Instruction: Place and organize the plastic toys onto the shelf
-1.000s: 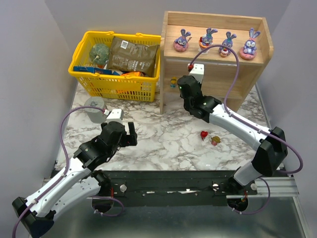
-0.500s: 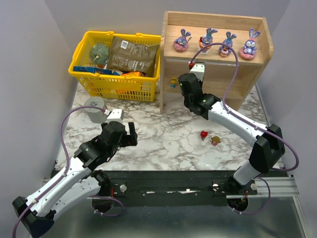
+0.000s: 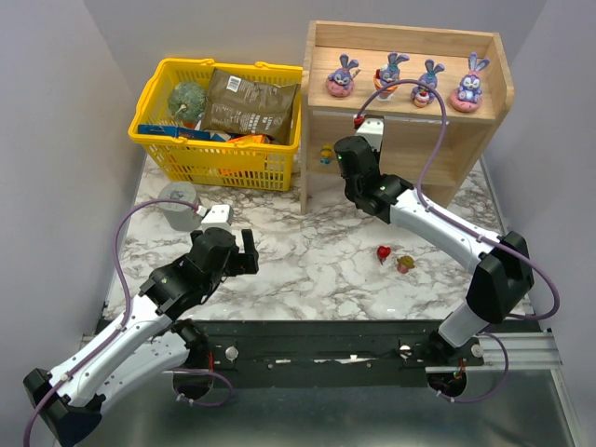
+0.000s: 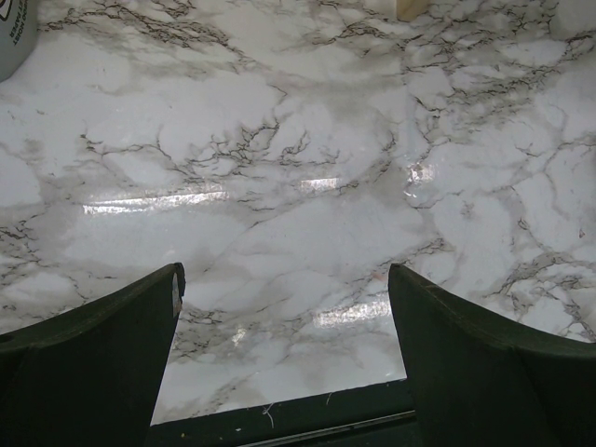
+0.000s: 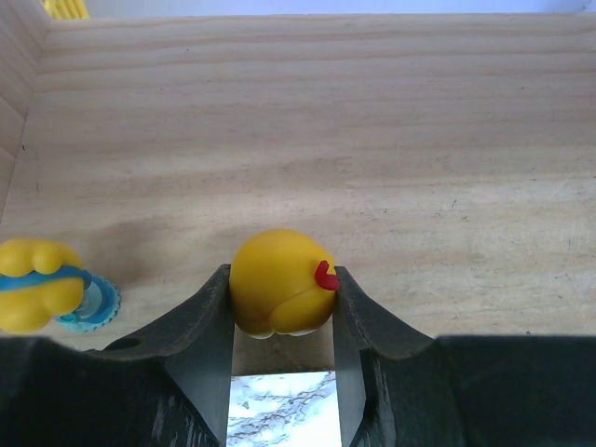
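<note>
One yellow toy (image 5: 277, 277) sits pinched in right gripper (image 5: 282, 291)

Toys and a cup only partly in view.
In the right wrist view, a blurred yellow figurine (image 5: 37, 284) is cut by the left edge, and fingers (image 5: 209, 326) hide the round yellow toy's (image 5: 277, 277) base. In the left wrist view, the corner crops a grey cup (image 4: 11, 33).

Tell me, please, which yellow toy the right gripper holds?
The round yellow toy with the red mark, clamped in the right gripper; the blue-ringed toy stands free beside it.
</note>
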Available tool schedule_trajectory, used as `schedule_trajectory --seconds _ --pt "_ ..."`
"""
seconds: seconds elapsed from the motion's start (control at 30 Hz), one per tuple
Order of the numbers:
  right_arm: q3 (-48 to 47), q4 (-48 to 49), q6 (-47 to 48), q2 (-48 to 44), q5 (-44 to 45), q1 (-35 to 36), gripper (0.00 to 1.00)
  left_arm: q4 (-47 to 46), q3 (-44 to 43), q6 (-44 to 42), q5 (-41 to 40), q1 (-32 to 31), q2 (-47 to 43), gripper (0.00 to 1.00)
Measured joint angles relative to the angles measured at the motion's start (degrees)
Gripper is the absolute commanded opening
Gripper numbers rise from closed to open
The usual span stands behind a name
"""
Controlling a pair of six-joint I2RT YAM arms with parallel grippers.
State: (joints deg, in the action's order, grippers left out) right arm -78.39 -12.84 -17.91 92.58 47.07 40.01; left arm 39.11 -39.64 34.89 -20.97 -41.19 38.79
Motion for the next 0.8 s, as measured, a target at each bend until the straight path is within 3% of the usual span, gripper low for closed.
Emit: schedule_trajectory --seconds 0.23,0.8 --pt "0.0 0.1 0.0 0.0 -0.4 0.0 0.61 0.0 0.0 0.0 0.0 0.0 0.5 0.99" --pt "3.4 -0.2 0.5 -4.7 -3.5 -0.3 0.77 0.0 0.0 0.0 0.0 0.2 0.7 0.99"
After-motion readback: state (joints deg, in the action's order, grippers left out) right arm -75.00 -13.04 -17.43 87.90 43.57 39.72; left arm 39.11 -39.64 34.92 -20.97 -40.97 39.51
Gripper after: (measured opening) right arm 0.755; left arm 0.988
